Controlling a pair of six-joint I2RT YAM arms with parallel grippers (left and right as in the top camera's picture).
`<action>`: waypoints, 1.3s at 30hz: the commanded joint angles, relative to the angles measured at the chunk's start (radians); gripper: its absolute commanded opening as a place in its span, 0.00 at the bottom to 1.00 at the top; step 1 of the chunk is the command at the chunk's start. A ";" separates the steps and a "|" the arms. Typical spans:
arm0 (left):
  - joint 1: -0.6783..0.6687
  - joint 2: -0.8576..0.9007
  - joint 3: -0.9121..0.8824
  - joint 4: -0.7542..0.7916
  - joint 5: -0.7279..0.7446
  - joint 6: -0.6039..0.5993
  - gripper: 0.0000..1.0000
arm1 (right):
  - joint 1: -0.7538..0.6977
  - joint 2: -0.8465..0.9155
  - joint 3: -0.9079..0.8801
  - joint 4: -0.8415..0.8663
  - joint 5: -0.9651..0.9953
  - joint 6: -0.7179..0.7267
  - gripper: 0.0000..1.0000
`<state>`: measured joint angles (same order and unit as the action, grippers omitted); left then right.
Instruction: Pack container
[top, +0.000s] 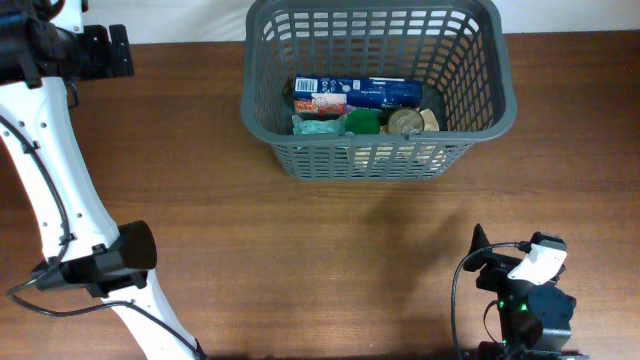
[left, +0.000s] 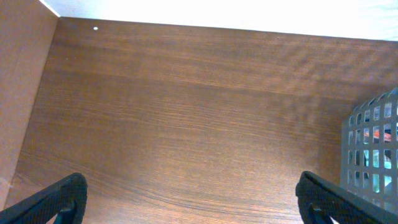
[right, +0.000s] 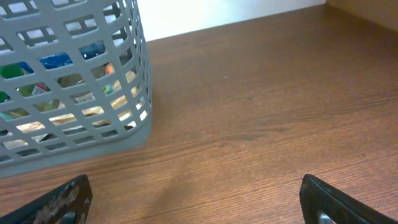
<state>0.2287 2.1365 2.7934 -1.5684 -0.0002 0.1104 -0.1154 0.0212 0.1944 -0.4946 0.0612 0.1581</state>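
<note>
The dark grey slotted basket (top: 380, 158) stands at the back middle of the wooden table. Inside it lie a blue and white box (top: 365, 93), a pale green packet (top: 318, 125), a green round item (top: 363, 121) and a round metal can (top: 405, 121). My left gripper (top: 112, 50) is at the far left back, open and empty over bare wood (left: 189, 199); the basket's corner (left: 373, 149) shows at the right edge of that view. My right gripper (top: 492, 262) is at the front right, open and empty (right: 196, 199), with the basket (right: 74, 93) ahead to its left.
The white left arm (top: 50, 190) runs along the table's left side. The table's back edge meets a white wall (left: 249, 12). Bare wood (top: 330, 260) lies between the basket and the front edge.
</note>
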 joint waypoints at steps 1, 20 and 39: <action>0.002 0.004 0.001 -0.001 0.003 -0.009 0.99 | -0.003 -0.018 -0.013 0.004 -0.009 0.008 0.99; -0.027 -0.021 0.001 -0.001 0.003 -0.009 0.99 | -0.003 -0.014 -0.058 0.006 -0.008 0.008 0.99; -0.240 -1.341 -1.610 0.867 0.003 -0.008 0.99 | -0.003 -0.014 -0.058 0.006 -0.008 0.008 0.99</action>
<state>-0.0128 1.0302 1.4467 -0.8948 0.0025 0.1104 -0.1154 0.0158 0.1440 -0.4892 0.0582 0.1581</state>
